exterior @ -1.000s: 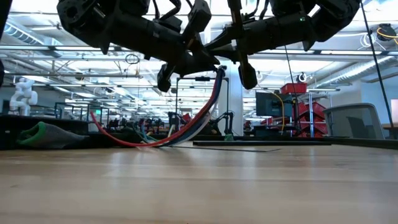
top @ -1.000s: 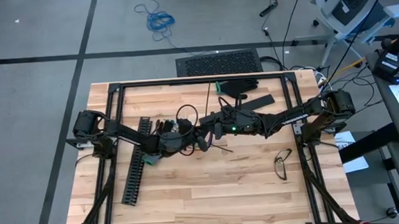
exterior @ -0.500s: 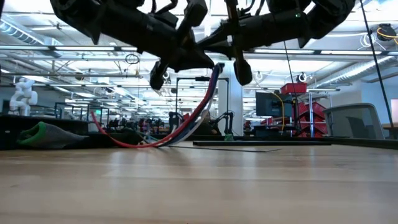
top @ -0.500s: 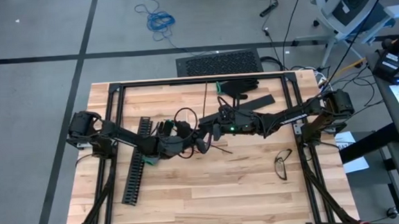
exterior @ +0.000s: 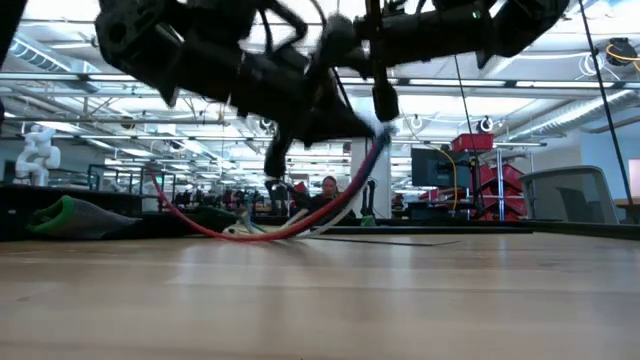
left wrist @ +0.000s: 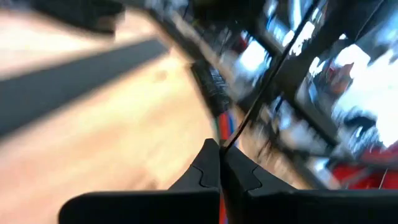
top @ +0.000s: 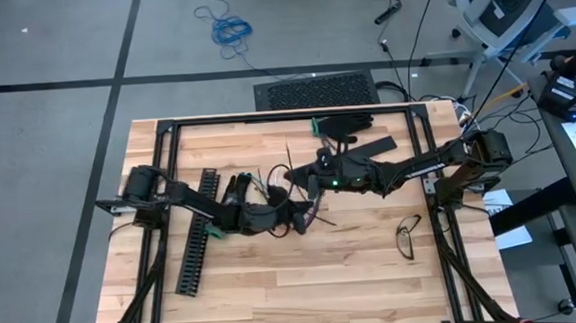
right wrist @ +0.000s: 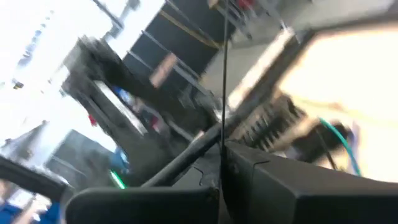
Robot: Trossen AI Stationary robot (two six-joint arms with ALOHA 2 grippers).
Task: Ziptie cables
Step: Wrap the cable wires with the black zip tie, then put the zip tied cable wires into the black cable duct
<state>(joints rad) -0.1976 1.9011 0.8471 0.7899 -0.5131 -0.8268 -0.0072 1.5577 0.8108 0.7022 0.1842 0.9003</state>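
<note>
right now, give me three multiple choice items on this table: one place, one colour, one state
1. Where is the glasses pair lying?
A. by the right arm's base
B. on the black channel
C. under the left gripper

2. What colour is the cable arching lowest in the low view?
A. yellow
B. red
C. white

3. How are the left gripper's fingers?
A. wide open
B. shut
C. out of sight

Answers: 1 A, the high view shows them on bare wood near that base. 2 B, the red cable sags onto the table. 3 B, the left gripper has its fingers pressed together on a thin black strand.
</note>
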